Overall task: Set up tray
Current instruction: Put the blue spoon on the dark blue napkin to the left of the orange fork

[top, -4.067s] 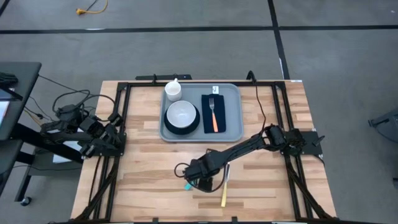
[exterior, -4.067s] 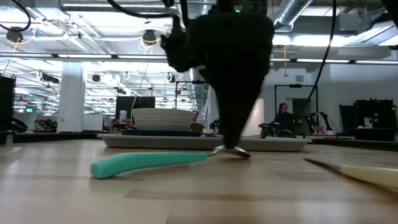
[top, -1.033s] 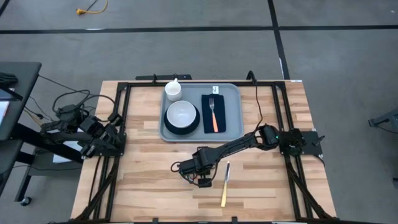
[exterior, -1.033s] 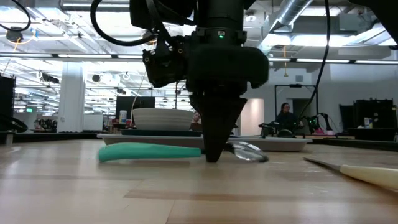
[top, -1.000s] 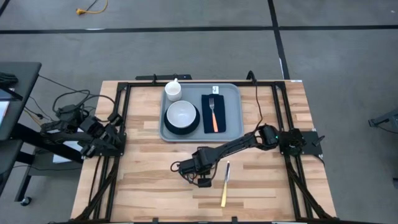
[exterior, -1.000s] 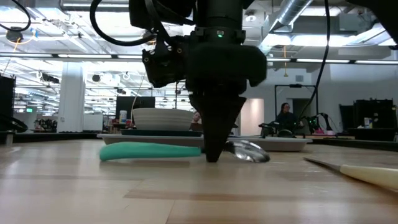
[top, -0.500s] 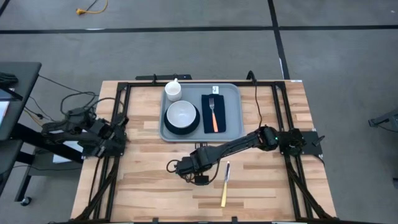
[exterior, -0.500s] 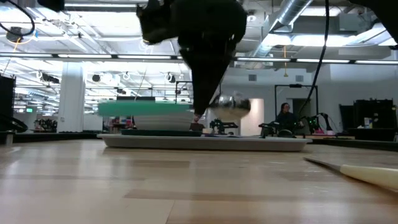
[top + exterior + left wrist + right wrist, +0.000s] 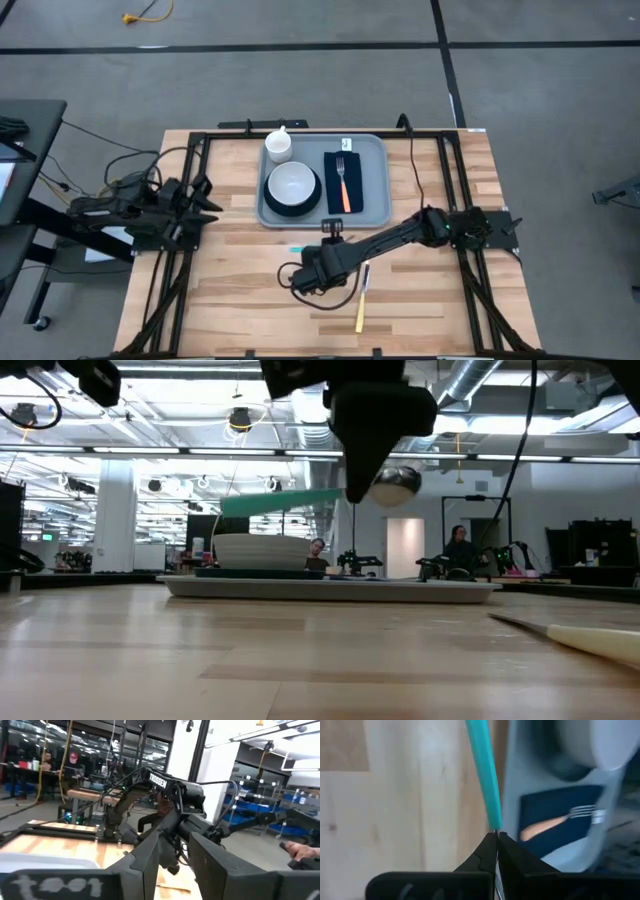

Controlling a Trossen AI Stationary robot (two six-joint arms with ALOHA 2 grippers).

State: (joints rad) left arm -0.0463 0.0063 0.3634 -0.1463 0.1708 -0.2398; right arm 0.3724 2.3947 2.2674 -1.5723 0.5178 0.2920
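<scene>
The pale grey-blue tray (image 9: 377, 180) lies at the table's far middle. On it are a white bowl (image 9: 292, 185) on a dark plate, a white cup (image 9: 278, 145), and a black napkin (image 9: 332, 190) carrying an orange-handled fork (image 9: 344, 185). My right gripper (image 9: 352, 497) hangs above the bare wood just near of the tray, shut on a spoon (image 9: 280, 502) with a teal handle. In the high view the arm covers all of the spoon but the handle's tip (image 9: 296, 249). My left gripper (image 9: 172, 857) stands open at the table's left edge, with nothing between its fingers. My right gripper pinches the spoon between its two fingertips at the neck (image 9: 494, 827), where the teal handle ends. The fingers point down from above and lie across the spoon. The spoon hangs lifted clear of the table, about level, with its metal bowl (image 9: 395, 484) on one side and the handle on the other.
A knife (image 9: 362, 305) with a pale yellow handle lies on the wood near the table's front edge, just right of my right gripper. Bare wood stretches between the tray and the near edge. A black frame runs along the table's left, right and far sides.
My right gripper has risen from the table with the spoon. The spoon lay on the wood a second ago and now hangs well above it, still about level. My left arm has swung down and a little toward the tray.
</scene>
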